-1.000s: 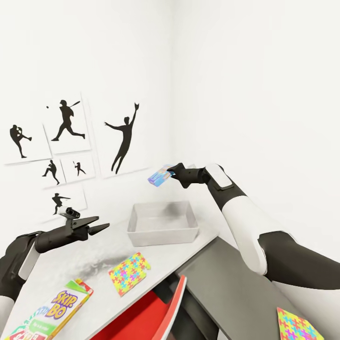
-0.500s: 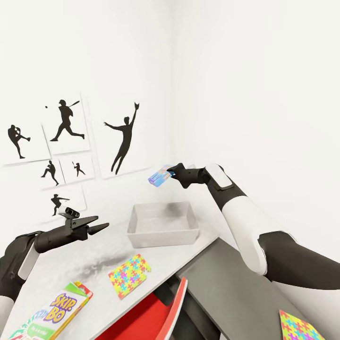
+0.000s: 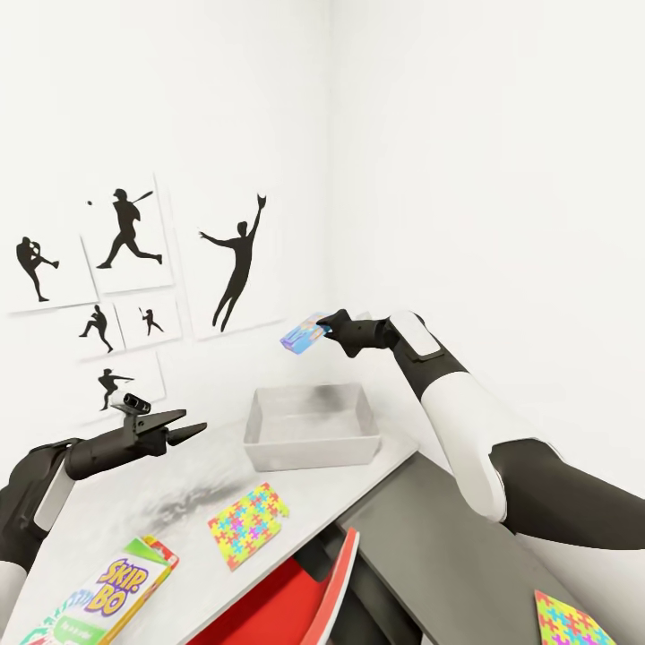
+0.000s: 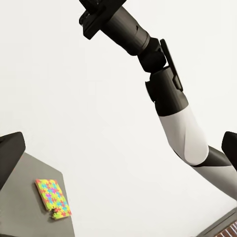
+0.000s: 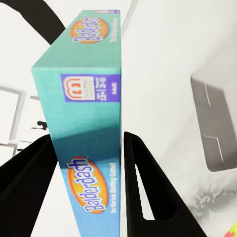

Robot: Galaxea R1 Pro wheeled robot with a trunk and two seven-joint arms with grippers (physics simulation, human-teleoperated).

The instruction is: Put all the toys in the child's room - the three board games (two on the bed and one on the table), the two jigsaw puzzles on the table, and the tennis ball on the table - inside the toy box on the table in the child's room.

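Right gripper (image 3: 324,329) clamped on teal "Balderdash" board game (image 3: 303,334), both fingers (image 5: 148,197) pressed against its sides, held in air above toy box (image 3: 309,428) on table (image 3: 134,502). Left gripper (image 3: 193,432) parted, holding nothing, hovering over table.

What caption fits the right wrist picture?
Right gripper clamps the teal Balderdash game box, toy box nearby.

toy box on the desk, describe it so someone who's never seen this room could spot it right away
Find the wall with the black baseball-player silhouettes; the pale grey table runs along it toward the room's corner. At the table's far end, below the board game held by the right gripper, sits the toy box. It is the only raised, open, plain grey bin there; the jigsaw puzzle and Skip-Bo box lie flat and colourful.
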